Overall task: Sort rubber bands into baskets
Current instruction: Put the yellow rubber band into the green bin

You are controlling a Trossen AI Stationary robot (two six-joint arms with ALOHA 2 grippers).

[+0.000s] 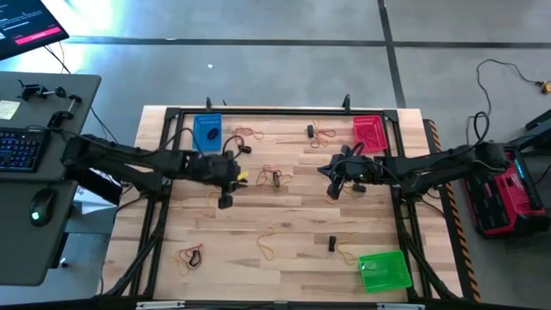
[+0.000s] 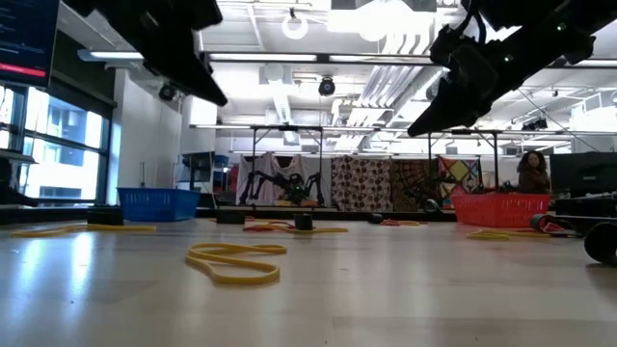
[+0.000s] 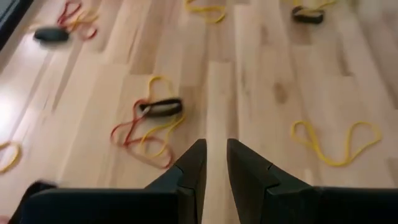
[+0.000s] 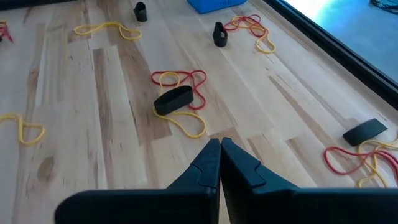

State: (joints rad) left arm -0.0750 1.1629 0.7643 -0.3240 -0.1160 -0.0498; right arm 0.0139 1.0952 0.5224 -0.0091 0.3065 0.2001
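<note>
baskets: 3 — blue, red, green | arms: 2 | rubber bands: many, uncounted

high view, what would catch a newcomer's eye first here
The three bright baskets stand out on the pale wooden table: the blue basket at a far corner on the left arm's side, the red basket opposite it, the green basket at the near edge. Red, yellow and black rubber bands lie scattered between them, with the left gripper and right gripper hovering over the middle.
</note>
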